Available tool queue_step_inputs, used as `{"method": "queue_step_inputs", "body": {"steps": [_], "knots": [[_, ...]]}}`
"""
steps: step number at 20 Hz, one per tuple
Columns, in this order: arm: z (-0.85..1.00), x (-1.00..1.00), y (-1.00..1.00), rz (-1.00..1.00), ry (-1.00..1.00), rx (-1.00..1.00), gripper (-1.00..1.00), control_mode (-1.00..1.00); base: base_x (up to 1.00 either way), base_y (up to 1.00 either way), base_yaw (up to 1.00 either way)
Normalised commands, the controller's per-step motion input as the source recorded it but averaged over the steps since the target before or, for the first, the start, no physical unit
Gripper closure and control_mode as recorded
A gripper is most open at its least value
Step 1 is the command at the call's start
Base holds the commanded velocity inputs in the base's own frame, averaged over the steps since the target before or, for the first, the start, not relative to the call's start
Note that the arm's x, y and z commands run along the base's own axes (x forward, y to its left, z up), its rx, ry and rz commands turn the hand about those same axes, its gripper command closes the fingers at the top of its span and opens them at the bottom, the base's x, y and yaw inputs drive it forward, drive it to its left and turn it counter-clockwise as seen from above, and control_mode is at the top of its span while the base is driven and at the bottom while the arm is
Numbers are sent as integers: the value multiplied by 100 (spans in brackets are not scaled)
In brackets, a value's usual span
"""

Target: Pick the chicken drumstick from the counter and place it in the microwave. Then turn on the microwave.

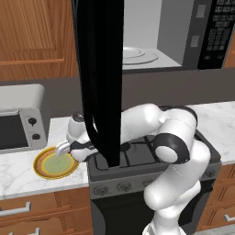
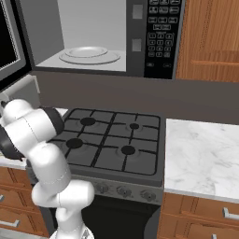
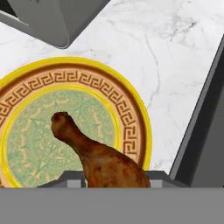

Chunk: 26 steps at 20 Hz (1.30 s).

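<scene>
Drumstick (image 3: 98,156) sits right at the jaws in the hand view: thick end low between the 2 finger tips, thin bone end pointing up and left over the plate (image 3: 131,113). Long axis runs diagonal, bottom-right to top-left in that view. Looks gripped, with the plate reading as below it, but the tips are mostly hidden by the meat, so I can't tell for sure whether the jaws are closed on it or just straddling it.

Left base view: gripper (image 1: 62,148) hangs over the plate on the surface (image 1: 18,172), left of the stove (image 1: 137,156), just in front of the toaster oven (image 1: 20,121).

Key relation for the next move: microwave (image 2: 93,37) is up and to the right of the jaws, door (image 1: 98,78) swung open and hanging between arm and cavity. Turntable (image 2: 88,55) holds a small plate. My guess: path must lift, then clear the door edge.

Writing: keypad (image 2: 161,32) labels too small to read. No brands visible.
</scene>
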Motion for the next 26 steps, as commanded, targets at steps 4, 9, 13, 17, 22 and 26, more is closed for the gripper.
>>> {"method": "queue_step_inputs", "body": {"steps": [4, 9, 13, 17, 22, 26], "knots": [[12, 0, -20, 0, 0, 0, 100, -100, 0, 0, 0], [13, 0, -21, 0, 0, 0, 100, -100, 0, 0, 0], [15, 0, -23, -1, 0, 0, 100, -100, 0, 0, 0], [19, 0, -25, 0, 0, 0, 100, -100, 0, 0, 0], [19, 0, -27, 0, 0, 0, 100, -100, 0, 0, 0], [17, -3, -29, 0, 0, 0, 100, -100, 0, 0, 0]]}}
